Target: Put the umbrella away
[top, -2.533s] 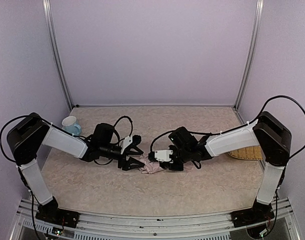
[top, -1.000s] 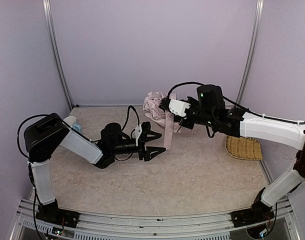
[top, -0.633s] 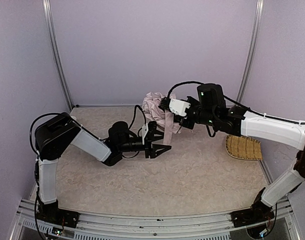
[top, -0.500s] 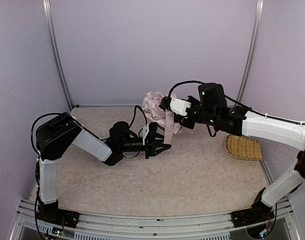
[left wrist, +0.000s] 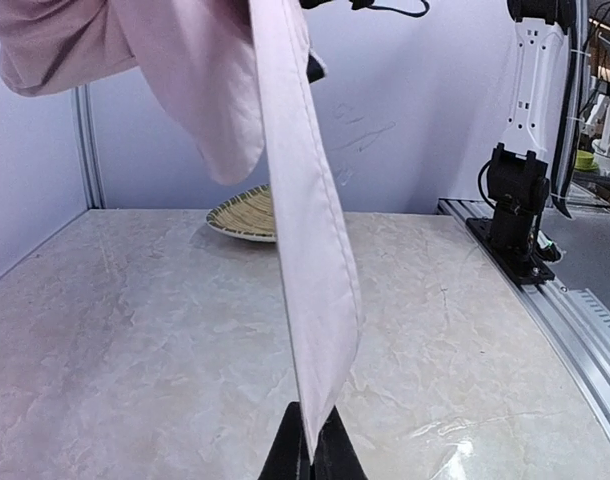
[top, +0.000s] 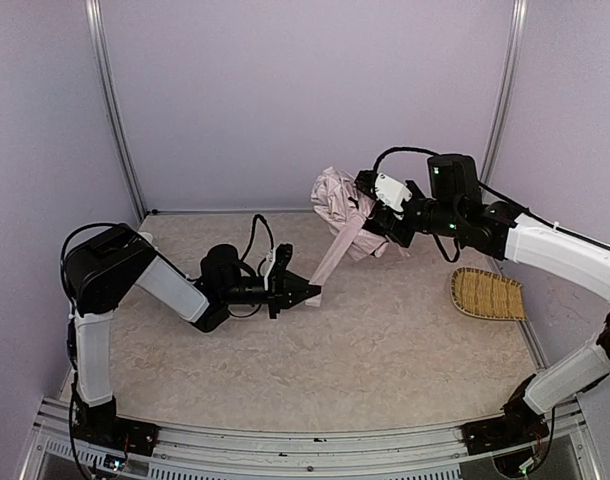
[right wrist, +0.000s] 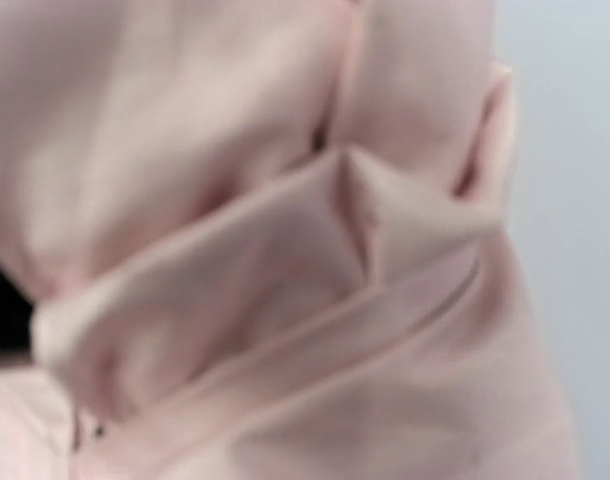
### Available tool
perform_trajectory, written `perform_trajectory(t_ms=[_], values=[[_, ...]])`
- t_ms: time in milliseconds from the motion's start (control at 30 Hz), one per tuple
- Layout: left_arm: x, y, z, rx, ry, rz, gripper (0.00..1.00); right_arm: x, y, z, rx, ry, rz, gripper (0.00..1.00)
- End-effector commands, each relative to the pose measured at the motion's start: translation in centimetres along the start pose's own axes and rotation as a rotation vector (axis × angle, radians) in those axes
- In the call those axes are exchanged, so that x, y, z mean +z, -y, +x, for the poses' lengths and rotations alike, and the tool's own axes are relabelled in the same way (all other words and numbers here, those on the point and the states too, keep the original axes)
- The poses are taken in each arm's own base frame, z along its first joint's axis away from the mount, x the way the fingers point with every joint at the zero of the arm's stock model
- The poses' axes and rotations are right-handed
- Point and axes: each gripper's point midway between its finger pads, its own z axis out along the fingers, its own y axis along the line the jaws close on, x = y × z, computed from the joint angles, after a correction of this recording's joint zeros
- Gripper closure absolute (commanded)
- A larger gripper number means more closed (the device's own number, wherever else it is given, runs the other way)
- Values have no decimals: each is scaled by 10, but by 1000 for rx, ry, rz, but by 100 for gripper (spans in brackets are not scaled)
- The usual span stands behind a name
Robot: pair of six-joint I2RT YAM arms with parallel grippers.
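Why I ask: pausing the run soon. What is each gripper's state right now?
Left gripper: closed, pinching the end of the long pink fabric strap.
Right gripper: holding the pale pink fabric folding umbrella aloft; jaws hidden by fabric.

Woven straw mat [top: 485, 293], beige marble table [top: 385, 350], lilac walls [top: 305, 100]

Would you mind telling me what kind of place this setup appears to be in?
Most likely a lab test cell, not a home: plain lilac walls framed by aluminium posts, a marble-look tabletop, and an aluminium mounting rail along its near edge.
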Motion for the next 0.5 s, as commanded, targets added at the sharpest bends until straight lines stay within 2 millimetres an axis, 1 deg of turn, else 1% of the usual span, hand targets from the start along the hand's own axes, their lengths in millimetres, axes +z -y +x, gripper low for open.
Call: perform_trajectory(t_ms=[0,100,167,233,267,300,333,400,467], values=[[-5,-3,45,-90,-136,-3,100,-54,38,-83,41,308,42,100],[-2,-26,61,-99,-202,-28,100,-65,16,-94,24,358,-86,100],[4,-42,73,-137,-252,-28,100,-78,-1,-105,10,413,-194,100],[10,-52,80,-199,-282,-7,100,-93,-25,-115,-7,463,-343,100],[12,-59,78,-221,-288,-13,100,-99,-38,-117,-10,469,-420,100],[12,-66,72,-227,-285,-32,100,-103,-51,-118,-15,466,-482,100],[11,-75,62,-211,-271,-64,100,-104,-65,-116,-23,449,-537,100],[6,-98,37,-244,-219,-129,100,-109,-97,-109,-53,411,-632,100],[1,-114,12,-254,-159,-117,100,-110,-126,-98,-49,352,-719,100]])
